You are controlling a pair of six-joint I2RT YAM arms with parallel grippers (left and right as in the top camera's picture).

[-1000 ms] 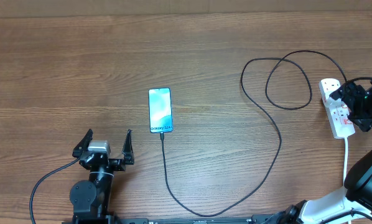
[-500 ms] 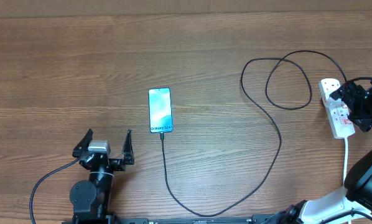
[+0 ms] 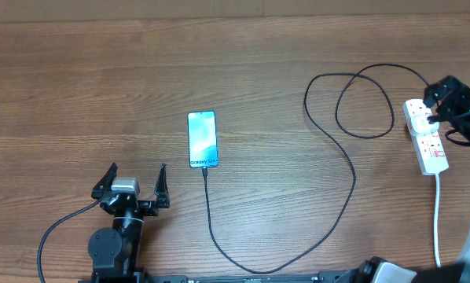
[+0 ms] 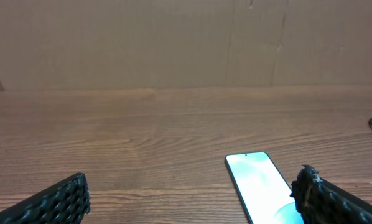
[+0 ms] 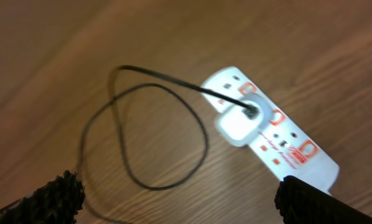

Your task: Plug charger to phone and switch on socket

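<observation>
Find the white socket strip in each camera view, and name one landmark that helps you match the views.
Overhead: the socket lies at the right edge of the table, lengthwise.
Left wrist: not in it.
Right wrist: the socket runs diagonally, right of centre.
Shared landmark: the charger, its black cable looping beside the socket in both those views.

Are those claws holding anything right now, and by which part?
Nothing is held: the left gripper is open beside the phone, and the right gripper is open near the socket.
</observation>
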